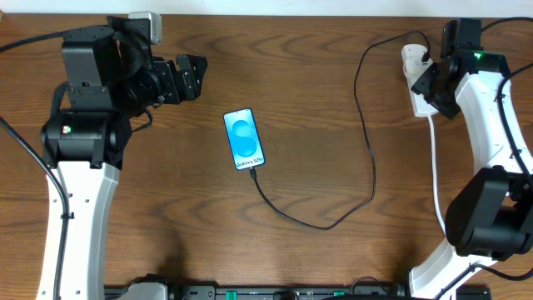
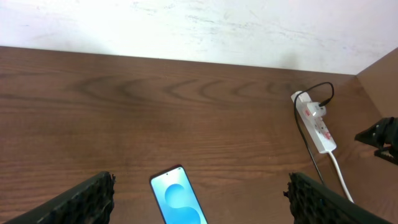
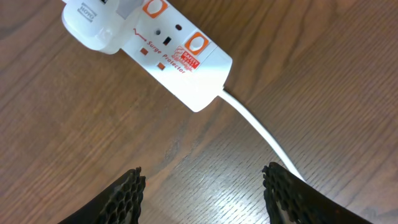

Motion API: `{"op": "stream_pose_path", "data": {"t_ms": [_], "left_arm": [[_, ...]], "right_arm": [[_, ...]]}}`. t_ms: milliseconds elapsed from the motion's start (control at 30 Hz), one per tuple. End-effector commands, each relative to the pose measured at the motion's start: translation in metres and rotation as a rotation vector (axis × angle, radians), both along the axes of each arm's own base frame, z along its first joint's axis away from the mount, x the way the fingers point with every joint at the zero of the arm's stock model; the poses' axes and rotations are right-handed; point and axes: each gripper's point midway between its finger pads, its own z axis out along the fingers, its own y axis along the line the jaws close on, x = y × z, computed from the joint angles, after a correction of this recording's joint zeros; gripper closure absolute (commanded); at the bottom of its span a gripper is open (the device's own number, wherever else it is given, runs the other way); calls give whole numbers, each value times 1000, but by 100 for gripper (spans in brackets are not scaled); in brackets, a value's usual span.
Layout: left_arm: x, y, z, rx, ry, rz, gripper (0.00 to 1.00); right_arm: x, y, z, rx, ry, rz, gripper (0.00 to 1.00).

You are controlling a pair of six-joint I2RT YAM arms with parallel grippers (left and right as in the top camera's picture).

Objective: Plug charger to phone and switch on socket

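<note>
The phone (image 1: 244,139) lies face up mid-table, its blue screen lit, and shows again in the left wrist view (image 2: 177,198). The charger's black cable (image 1: 366,150) runs from the phone's near short edge, loops right, then leads back to a white adapter (image 3: 96,25) plugged into the far end of the socket (image 1: 416,79). My right gripper (image 3: 202,180) hovers open just off the socket's (image 3: 180,56) cord end, nothing between its fingers. At the far left, my left gripper (image 1: 187,77) is held open above the table, pointing toward the phone.
The socket's thick white cord (image 1: 435,175) runs down the right side beside the right arm. A pale wall borders the far table edge (image 2: 199,25). The black cable lies between the phone and the socket.
</note>
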Motion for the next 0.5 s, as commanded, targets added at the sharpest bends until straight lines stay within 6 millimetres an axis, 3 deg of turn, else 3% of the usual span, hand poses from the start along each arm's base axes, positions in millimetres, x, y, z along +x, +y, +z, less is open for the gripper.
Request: {"op": "stream_pose_path", "data": {"t_ms": [0,200,467], "left_arm": [[4,3,5,6,-14,14,11],[4,3,5,5,-13,14,11],[4,3,5,5,-15,14,11]], "right_arm": [[-3,-9,7,-42,-8,-21,38],[-2,-15,1,-43,0,-34,41],[1,-22,-24,-30,43,-49,43]]}}
